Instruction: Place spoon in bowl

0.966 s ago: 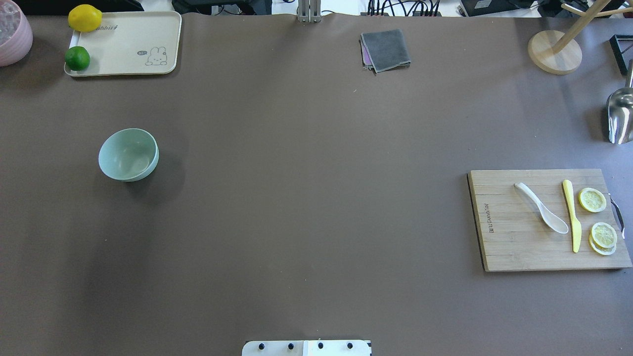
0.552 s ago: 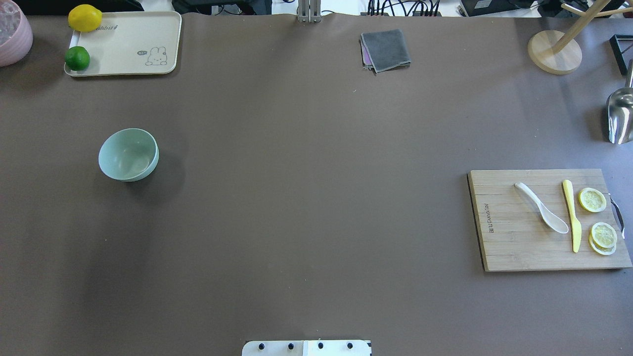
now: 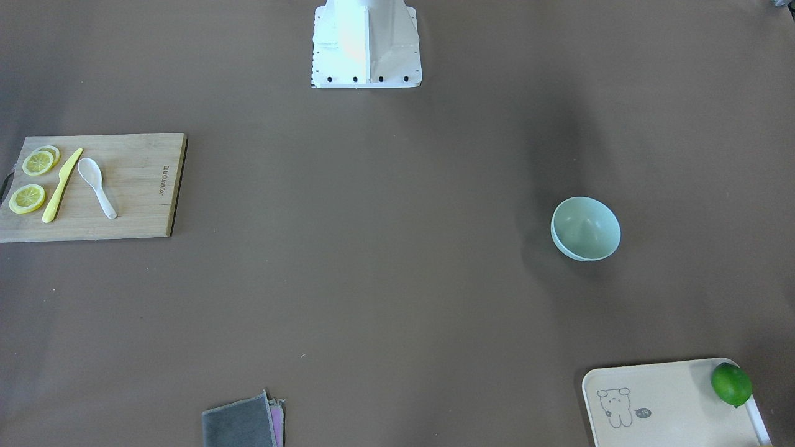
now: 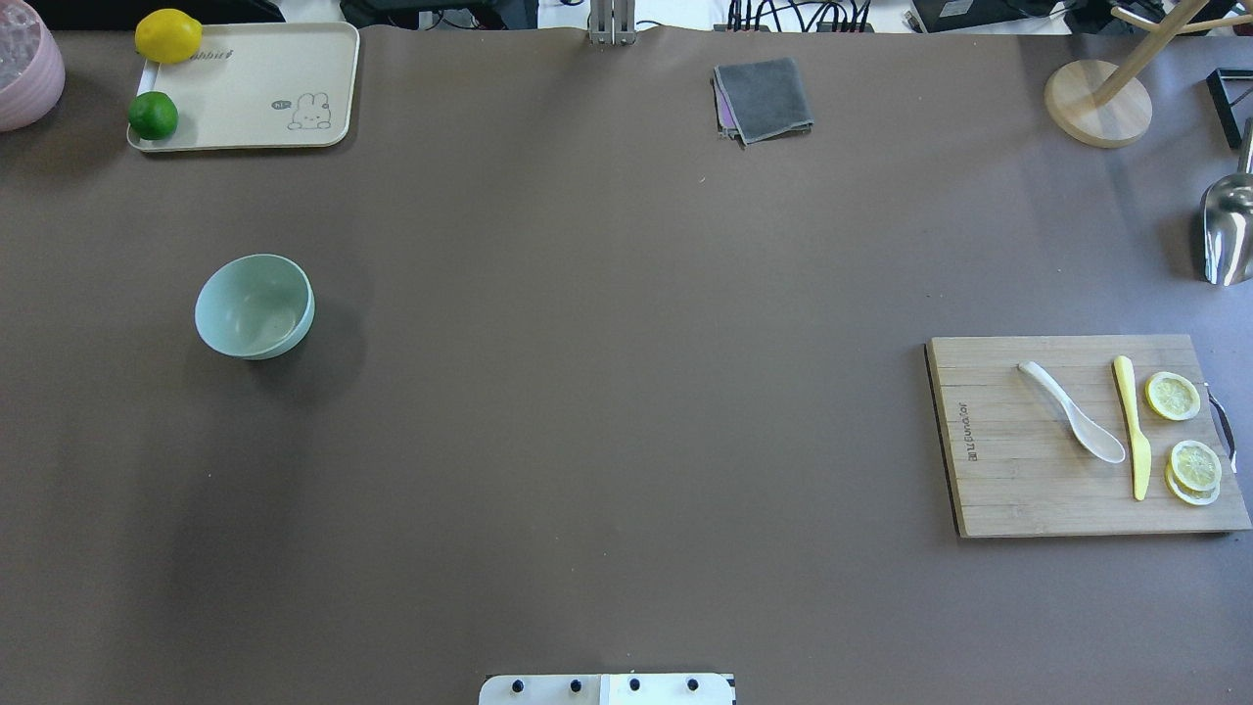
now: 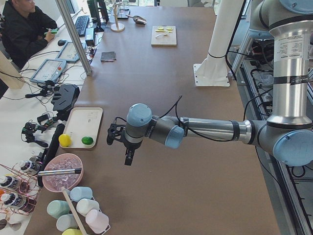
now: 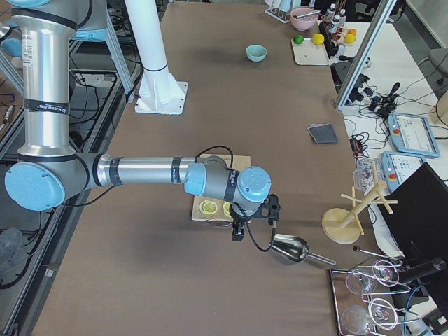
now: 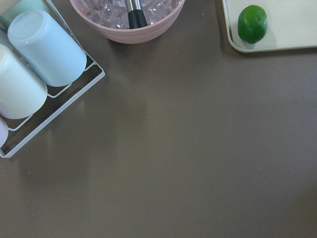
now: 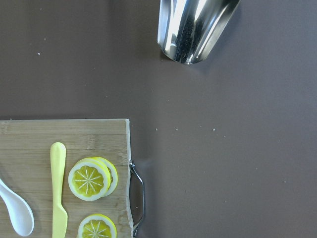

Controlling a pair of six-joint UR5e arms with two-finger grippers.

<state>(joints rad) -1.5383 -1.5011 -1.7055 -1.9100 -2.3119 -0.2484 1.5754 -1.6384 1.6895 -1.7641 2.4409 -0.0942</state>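
Note:
The white spoon [image 4: 1077,413] lies on a wooden cutting board [image 4: 1008,470] at the table's right, scoop toward me; it also shows in the front-facing view [image 3: 96,183] and at the right wrist view's lower left edge [image 8: 17,215]. The mint-green bowl [image 4: 255,305] stands empty on the table's left [image 3: 586,228]. My right gripper [image 6: 238,234] hangs just beyond the board's outer end, near a metal scoop. My left gripper [image 5: 128,157] hangs over the table's far left end. Both show only in the side views; they are open.
On the board lie a yellow knife [image 4: 1131,421] and lemon slices [image 4: 1194,465]. A metal scoop [image 4: 1229,230] lies at the right edge. A tray [image 4: 255,88] with lemon and lime, a grey cloth [image 4: 764,98], a pink bowl [image 7: 126,20] and cups [image 7: 44,47] stand around.

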